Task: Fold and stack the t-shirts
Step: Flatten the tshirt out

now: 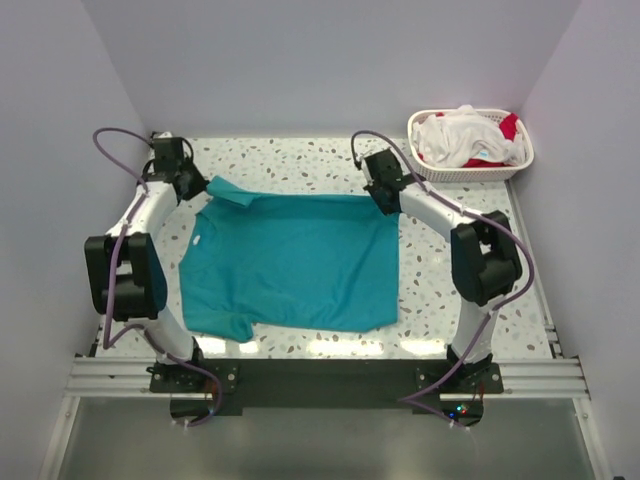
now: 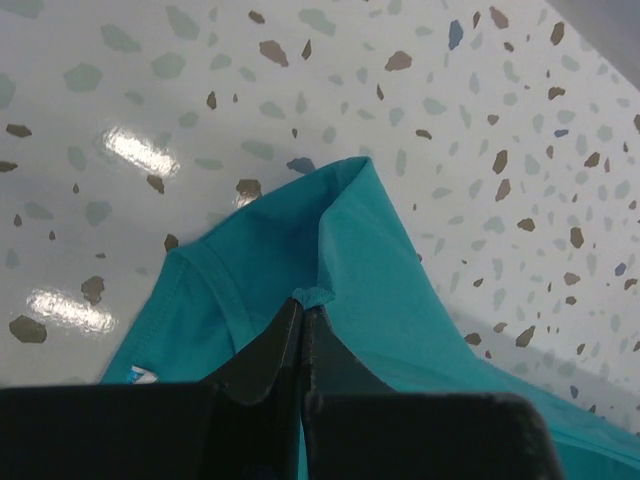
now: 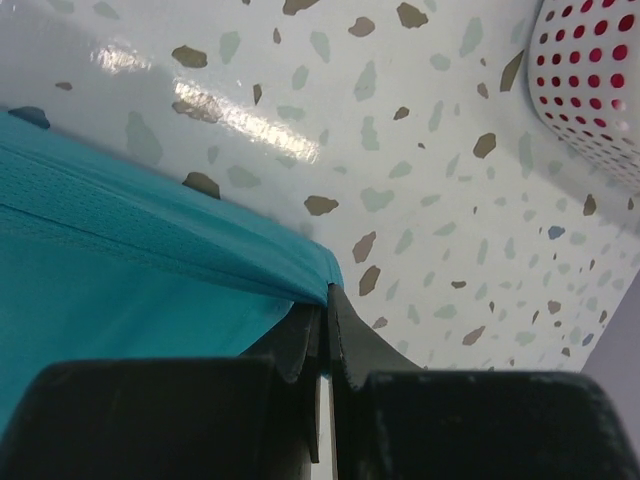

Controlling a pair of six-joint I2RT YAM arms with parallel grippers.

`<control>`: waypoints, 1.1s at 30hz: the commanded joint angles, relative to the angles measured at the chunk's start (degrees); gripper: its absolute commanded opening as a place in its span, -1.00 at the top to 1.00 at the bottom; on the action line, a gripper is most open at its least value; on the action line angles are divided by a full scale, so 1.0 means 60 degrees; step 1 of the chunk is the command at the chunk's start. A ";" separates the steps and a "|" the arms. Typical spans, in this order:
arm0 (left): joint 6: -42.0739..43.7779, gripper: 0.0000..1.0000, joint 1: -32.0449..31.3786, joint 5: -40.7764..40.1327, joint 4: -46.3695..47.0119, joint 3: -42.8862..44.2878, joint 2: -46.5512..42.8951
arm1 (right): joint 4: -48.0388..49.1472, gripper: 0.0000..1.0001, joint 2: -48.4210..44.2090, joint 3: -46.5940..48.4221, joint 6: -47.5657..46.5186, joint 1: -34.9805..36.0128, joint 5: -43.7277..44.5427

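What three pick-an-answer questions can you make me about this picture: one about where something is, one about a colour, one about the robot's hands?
1. Where is the basket? A) the table's far right corner B) its far left corner C) between the arms
2. What colour is the spread-out shirt? A) red B) teal C) yellow
3. What are the grippers doing? A) both wide open B) both pinching the shirt C) holding the basket
Answers: 1 A, the top view shows it there. 2 B, it is teal. 3 B, the left gripper and right gripper each clamp teal cloth.
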 commanded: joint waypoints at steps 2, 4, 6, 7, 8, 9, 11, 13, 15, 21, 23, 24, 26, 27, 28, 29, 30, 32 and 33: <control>-0.0364 1.00 0.0072 -0.0206 0.0386 -0.0449 -0.0004 | -0.0376 1.00 -0.0352 -0.0365 0.0329 0.0261 0.0193; -0.0393 1.00 0.0087 -0.0118 0.0563 -0.0303 0.0259 | -0.0347 1.00 -0.0309 -0.0395 0.0446 0.0319 0.0295; -0.0408 1.00 0.0087 0.0014 0.0563 0.0192 0.0537 | -0.0333 1.00 -0.0177 -0.0235 0.0549 0.0320 0.0398; -0.0379 1.00 0.0072 0.0116 0.0548 0.0616 0.0858 | -0.0333 1.00 -0.0075 0.0042 0.0578 0.0305 0.0572; -0.0379 1.00 0.0072 0.0175 0.0563 0.0824 0.1006 | -0.0391 1.00 0.0042 0.0045 0.0579 0.0320 0.0676; -0.0379 1.00 0.0072 0.0234 0.0606 0.1043 0.1167 | -0.0406 1.00 0.0333 0.0437 0.0492 0.0320 0.0764; -0.0320 1.00 0.0072 0.0278 0.0636 0.1541 0.1694 | -0.0406 0.93 0.0671 0.0863 0.0360 0.0305 0.1259; -0.0320 1.00 0.0072 0.0293 0.0767 0.2230 0.2278 | -0.0202 0.77 0.1255 0.1522 0.0155 0.0276 0.1700; -0.0305 1.00 0.0072 0.0380 0.1088 0.2772 0.2690 | -0.0025 0.64 0.1726 0.2237 0.0052 0.0232 0.2429; -0.0247 0.61 0.0057 0.1244 0.1427 0.4296 0.4477 | -0.0156 -0.04 0.3250 0.4405 0.0563 -0.0105 0.3298; -0.0101 0.03 0.0057 0.1274 0.1369 0.4836 0.4830 | -0.0390 -0.21 0.3455 0.4818 0.0652 -0.0120 0.3562; -0.0057 -0.17 0.0057 0.1231 0.1383 0.4941 0.4860 | -0.0478 -0.30 0.3456 0.5081 0.0754 -0.0120 0.3562; 0.0061 -0.67 0.0057 0.1172 0.1456 0.5059 0.4671 | -0.0742 -0.37 0.3325 0.5143 0.0973 -0.0134 0.3432; 0.0090 -0.77 0.0057 0.1085 0.1471 0.5016 0.4525 | -0.0888 -0.38 0.3107 0.5114 0.1308 -0.0149 0.3285; 0.0148 -0.89 0.0057 0.1055 0.1471 0.4943 0.4161 | -0.1223 -0.39 0.2945 0.5041 0.1500 -0.0178 0.3081; 0.0149 -0.92 0.0057 0.1055 0.1486 0.4667 0.3911 | -0.1371 -0.39 0.2770 0.4953 0.1676 -0.0178 0.2296; 0.0163 -0.93 0.0057 0.0982 0.1500 0.4461 0.3647 | -0.1489 -0.39 0.2376 0.4575 0.1938 -0.0164 0.1809; 0.0236 -0.93 0.0028 0.0719 0.1442 0.3731 0.2798 | -0.1680 -0.37 0.1935 0.4032 0.2320 -0.0178 0.0276; 0.0309 -0.93 0.0014 0.0587 0.1224 0.3480 0.2534 | -0.1637 -0.33 0.1440 0.3304 0.2858 -0.0178 -0.0198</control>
